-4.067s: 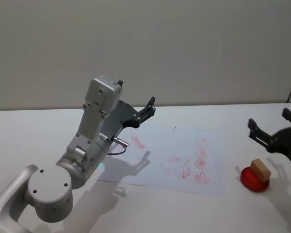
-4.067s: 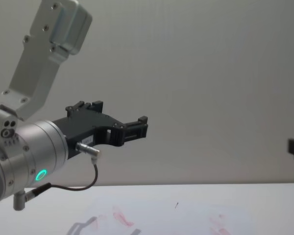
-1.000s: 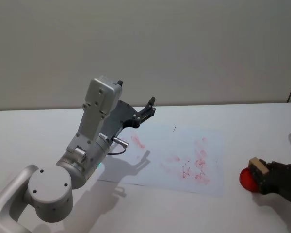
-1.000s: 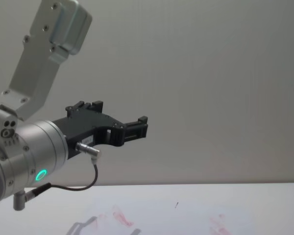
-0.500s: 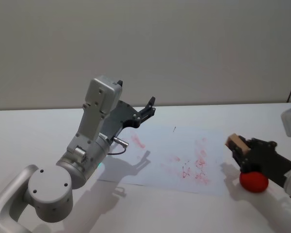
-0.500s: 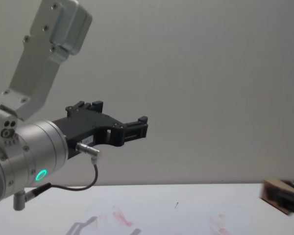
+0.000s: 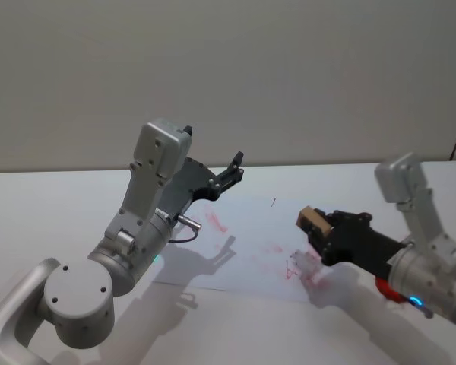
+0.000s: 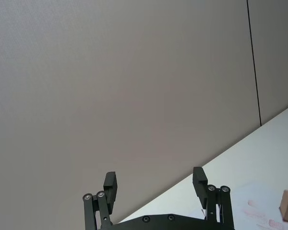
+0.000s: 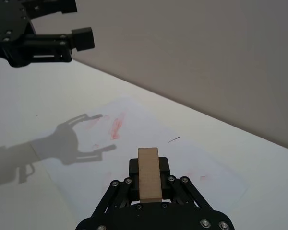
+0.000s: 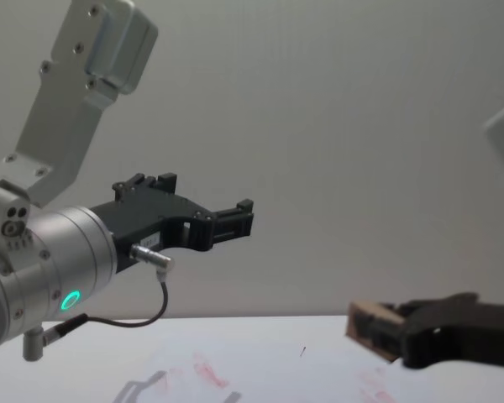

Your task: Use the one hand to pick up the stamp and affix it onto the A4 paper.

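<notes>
Clamping the light-tan stamp (image 7: 311,220) between its closed-in fingers, the right gripper (image 7: 321,230) hangs above the right part of the A4 paper (image 7: 247,236), over red smudges. Farther back, the left gripper (image 7: 232,167) sits raised above the paper's left side, fingers spread apart, holding nothing.
</notes>
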You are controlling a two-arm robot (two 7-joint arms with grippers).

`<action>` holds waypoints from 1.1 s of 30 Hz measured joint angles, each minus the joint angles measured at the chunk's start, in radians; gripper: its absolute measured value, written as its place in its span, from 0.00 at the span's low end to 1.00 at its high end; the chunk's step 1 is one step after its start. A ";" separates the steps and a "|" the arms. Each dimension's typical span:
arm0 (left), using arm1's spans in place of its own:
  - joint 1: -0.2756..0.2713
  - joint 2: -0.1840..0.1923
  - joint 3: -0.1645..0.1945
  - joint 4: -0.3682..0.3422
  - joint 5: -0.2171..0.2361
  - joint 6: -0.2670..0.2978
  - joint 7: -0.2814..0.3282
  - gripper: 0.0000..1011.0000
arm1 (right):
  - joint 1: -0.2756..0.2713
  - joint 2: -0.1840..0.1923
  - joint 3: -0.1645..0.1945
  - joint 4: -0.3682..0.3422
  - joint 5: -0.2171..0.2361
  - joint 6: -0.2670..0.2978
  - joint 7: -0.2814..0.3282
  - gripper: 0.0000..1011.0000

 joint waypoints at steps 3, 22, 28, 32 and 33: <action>0.000 0.000 0.000 0.000 0.000 0.000 0.000 0.99 | 0.020 -0.018 -0.015 0.034 -0.030 0.005 0.013 0.22; 0.000 0.000 0.000 0.000 0.000 0.000 0.000 0.99 | 0.081 -0.088 -0.080 0.192 -0.132 0.036 0.035 0.22; 0.000 0.000 0.000 0.000 0.000 0.000 0.000 0.99 | 0.082 -0.096 -0.088 0.207 -0.133 0.043 0.022 0.22; 0.000 0.000 0.000 0.000 0.000 0.000 0.000 0.99 | 0.082 -0.099 -0.091 0.214 -0.131 0.048 0.011 0.22; 0.000 0.000 0.000 0.000 0.000 0.000 0.000 0.99 | 0.082 -0.100 -0.091 0.215 -0.128 0.049 0.007 0.22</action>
